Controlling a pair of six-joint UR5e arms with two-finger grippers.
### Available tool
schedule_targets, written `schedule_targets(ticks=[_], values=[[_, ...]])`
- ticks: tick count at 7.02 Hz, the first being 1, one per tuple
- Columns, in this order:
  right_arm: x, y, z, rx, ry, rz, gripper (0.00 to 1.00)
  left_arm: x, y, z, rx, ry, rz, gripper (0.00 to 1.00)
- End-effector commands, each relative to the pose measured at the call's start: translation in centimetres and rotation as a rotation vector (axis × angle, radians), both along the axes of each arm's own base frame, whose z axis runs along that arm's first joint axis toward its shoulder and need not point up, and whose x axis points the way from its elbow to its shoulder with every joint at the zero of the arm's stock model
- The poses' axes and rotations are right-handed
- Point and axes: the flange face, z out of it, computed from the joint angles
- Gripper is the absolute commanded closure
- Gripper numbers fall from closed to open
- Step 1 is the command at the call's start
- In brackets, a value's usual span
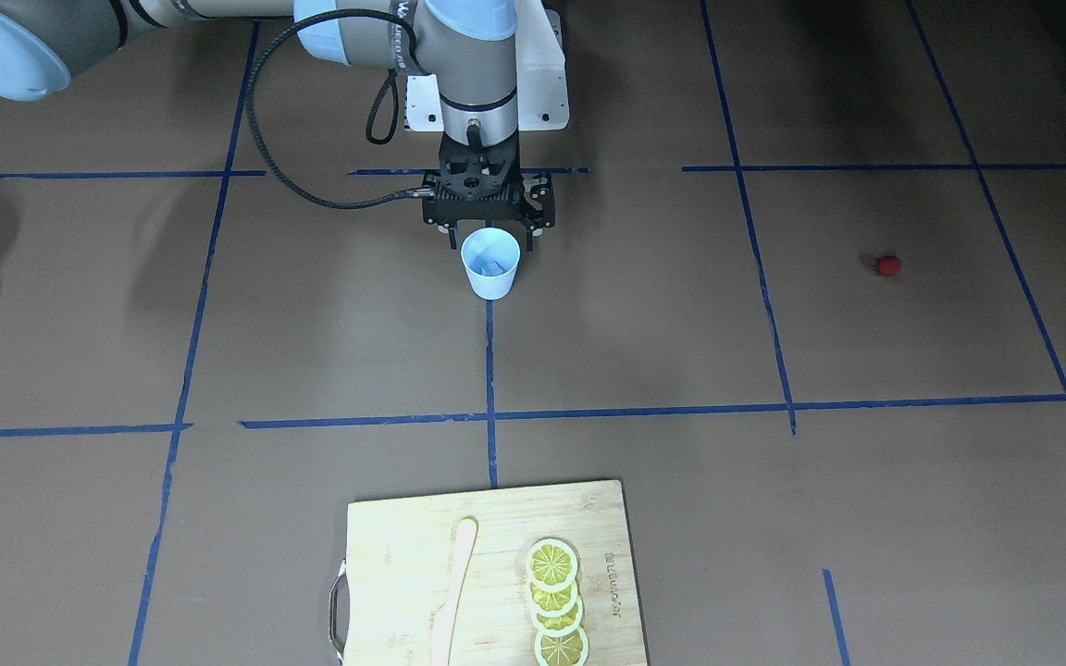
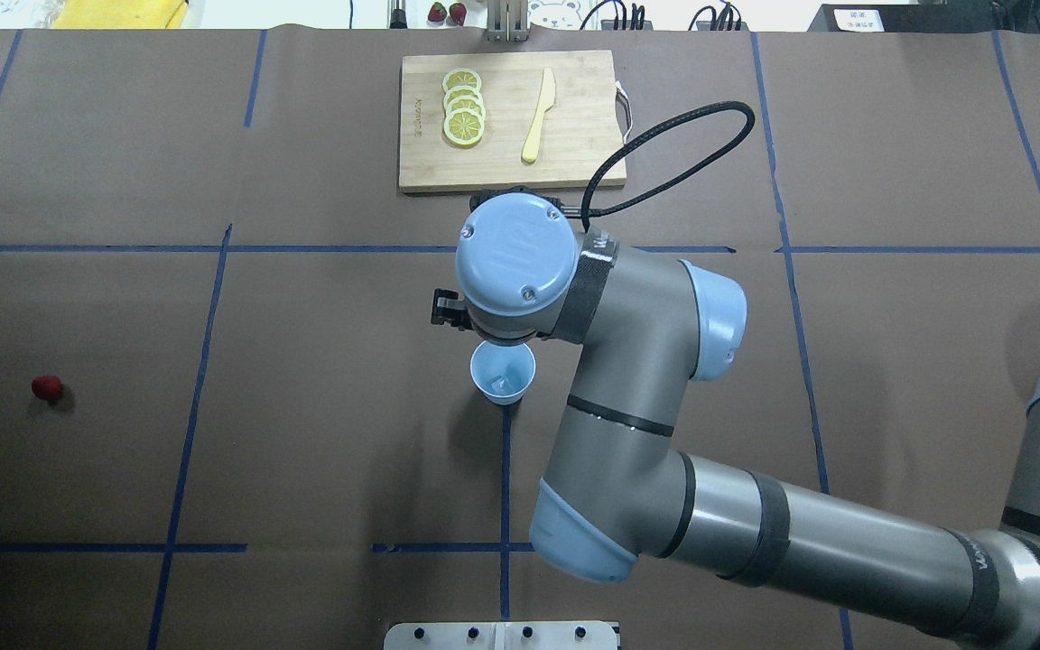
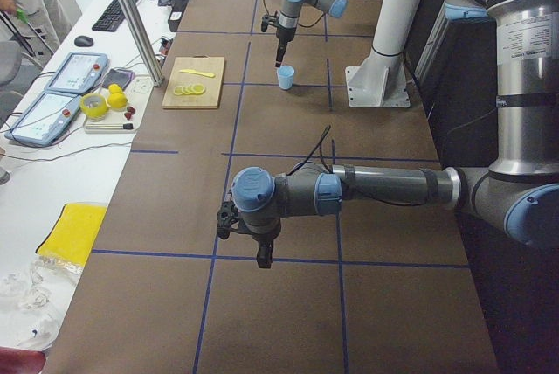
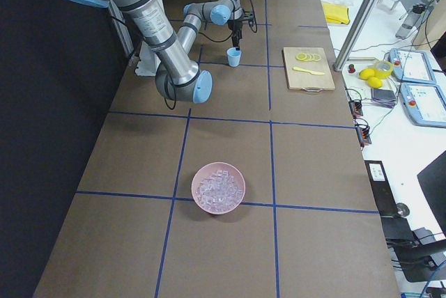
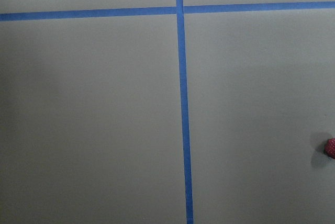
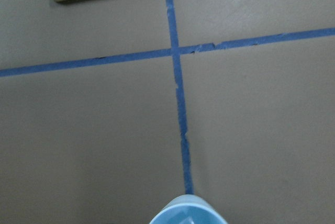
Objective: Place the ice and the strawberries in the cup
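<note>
The strawberry (image 1: 886, 266) lies mid-right in the front view, nearest the left gripper (image 3: 264, 259), whose jaws cannot be read; the right gripper (image 1: 490, 233) gapes wide beside the cup (image 1: 492, 268).

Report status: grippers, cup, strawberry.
Right gripper open above cup, ice inside. Left gripper: jaws unreadable. Strawberry loose on table, nothing beside it.

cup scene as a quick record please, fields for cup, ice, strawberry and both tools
cup: upright on the table, ice inside
more ice: heaped in the pink bowl
strawberry: on the table, far off on the robot's left side
right tool: open, just above the cup
left tool: over the table near the strawberry, open or shut unclear
</note>
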Motion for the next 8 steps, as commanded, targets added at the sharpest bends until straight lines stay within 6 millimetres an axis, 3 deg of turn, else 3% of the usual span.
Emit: schedule_targets(ticks=[1, 3, 5, 8], values=[[7.5, -4.7, 4.4, 0.016, 0.015, -0.045, 0.0, 0.0, 0.0, 0.0, -0.001, 0.0, 0.0, 0.0], [18.5, -5.9, 12.4, 0.095, 0.04, -0.2, 0.0, 0.0, 0.0, 0.0, -0.001, 0.0, -0.001, 0.0], [29.3, -4.4, 21.5, 0.148, 0.114, -0.311, 0.0, 0.0, 0.0, 0.1, -0.002, 0.0, 0.001, 0.0], [44.0, -4.0, 32.4, 0.256, 0.155, -0.513, 0.0, 0.0, 0.0, 0.1, -0.004, 0.0, 0.001, 0.0]])
